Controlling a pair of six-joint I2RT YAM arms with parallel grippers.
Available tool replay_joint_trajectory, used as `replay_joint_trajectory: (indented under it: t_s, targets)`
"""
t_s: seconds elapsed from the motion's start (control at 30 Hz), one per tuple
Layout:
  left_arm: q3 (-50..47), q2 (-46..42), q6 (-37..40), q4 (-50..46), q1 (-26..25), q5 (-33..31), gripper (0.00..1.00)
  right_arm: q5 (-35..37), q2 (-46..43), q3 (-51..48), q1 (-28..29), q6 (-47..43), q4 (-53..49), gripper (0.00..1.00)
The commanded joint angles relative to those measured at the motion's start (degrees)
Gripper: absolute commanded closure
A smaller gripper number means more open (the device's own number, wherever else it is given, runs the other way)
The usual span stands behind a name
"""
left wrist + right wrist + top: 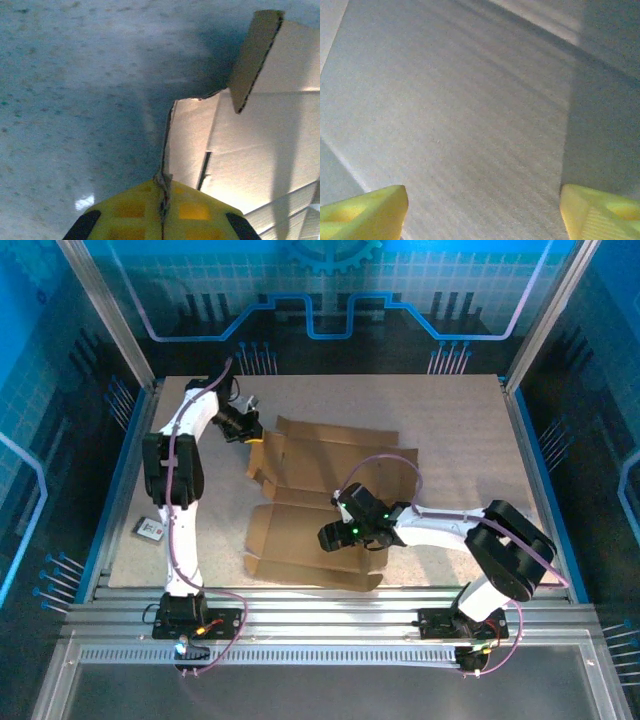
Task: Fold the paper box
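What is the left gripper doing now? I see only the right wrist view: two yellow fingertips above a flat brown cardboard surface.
Observer: The left gripper is shut on an edge of the plain brown cardboard box, at its far left corner.
Operator: Is the box already folded?
Observer: No. It lies open and mostly flat on the table; one flap stands up near the left gripper.
Operator: Over which part is my gripper?
Observer: The right gripper is open above the near panel.
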Motion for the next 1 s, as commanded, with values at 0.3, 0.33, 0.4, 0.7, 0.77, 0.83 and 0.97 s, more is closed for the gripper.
replay_joint_trajectory:
  t_s: [0.3, 0.33, 0.4, 0.7, 0.77, 0.83, 0.97]
  targets:
    - [-24.7, -18.3, -10.4, 27.3, -2.6, 1.9, 0.94, 3.7, 2.9, 2.6, 8.8, 9.0, -3.5, 0.79]
    - [-26.0, -19.1, -10.5, 28.3, -2.9, 1.3, 0.93, 4.1, 3.8, 2.8, 9.0, 9.7, -3.1, 0.84]
    - [-28.5, -21.1, -10.2, 29.9, -3.7, -0.5, 0.93, 4.3, 5.8, 3.5, 9.2, 10.9, -2.6, 0.90]
    - [-38.8, -29.7, -10.8, 33.5, -7.7, -5.8, 0.92, 6.9, 10.3, 5.3, 9.5, 14.6, -3.1, 1.00]
    - [-40.7, -30.8, -11.0, 33.1, -8.5, -7.9, 0.92, 7.2, 10.5, 5.4, 9.6, 14.9, -3.1, 1.00]
    - [-43.3, -32.0, -11.3, 33.3, -9.1, -10.2, 0.92, 7.6, 10.4, 5.3, 9.6, 15.2, -3.1, 1.00]
    - [-49.0, -34.7, -12.3, 35.0, -9.5, -12.7, 0.92, 7.0, 10.5, 5.7, 9.6, 15.0, -2.8, 1.00]
